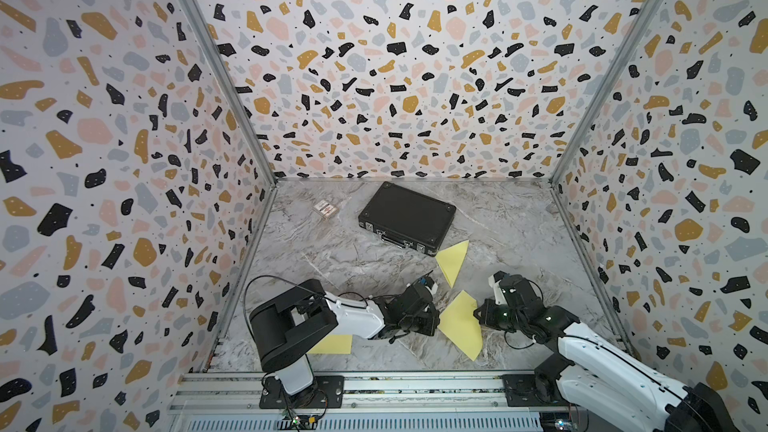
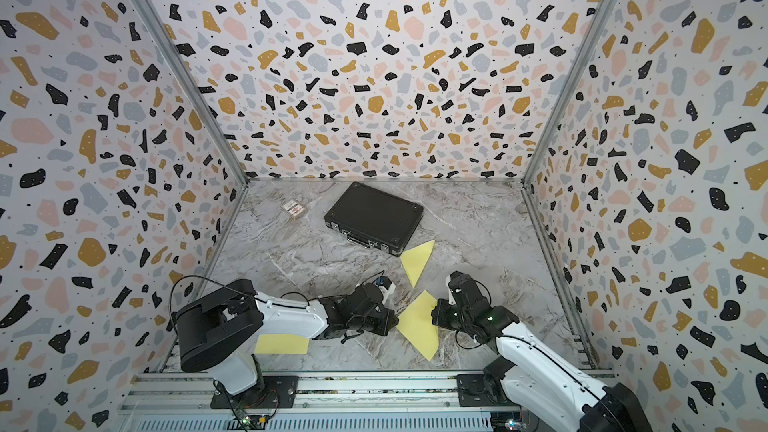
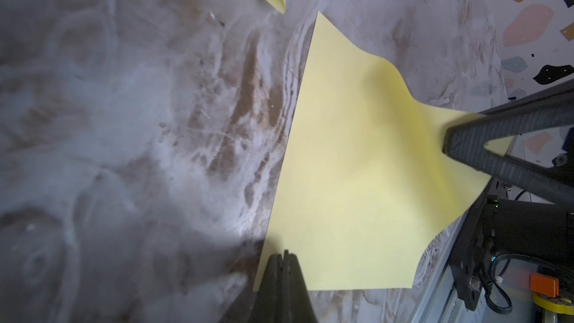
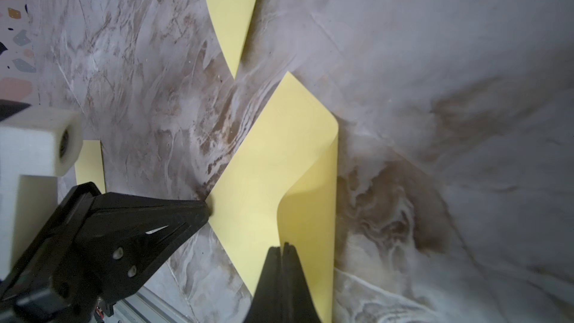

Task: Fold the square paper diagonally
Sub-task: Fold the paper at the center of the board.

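Observation:
The square yellow paper (image 1: pixel 459 326) (image 2: pixel 417 326) lies near the front of the marble table, between my two grippers. My left gripper (image 3: pixel 285 253) (image 1: pixel 439 318) is shut, and its tip rests on the paper's left edge near a corner, where the sheet stays flat. In the right wrist view the left gripper (image 4: pixel 208 209) touches that same edge. My right gripper (image 4: pixel 284 245) (image 1: pixel 476 312) is shut on the opposite corner. That corner is raised off the table, so the paper (image 4: pixel 257 181) curls up there. From the left wrist, the paper (image 3: pixel 357 166) rises toward the right gripper (image 3: pixel 447 147).
A yellow paper folded into a triangle (image 1: pixel 453 261) (image 2: pixel 417 261) lies just behind. Another yellow sheet (image 1: pixel 332 344) is partly hidden under the left arm. A black case (image 1: pixel 407 216) and a small box (image 1: pixel 325 208) sit at the back. Patterned walls enclose three sides; a metal rail (image 1: pixel 415 384) runs along the front.

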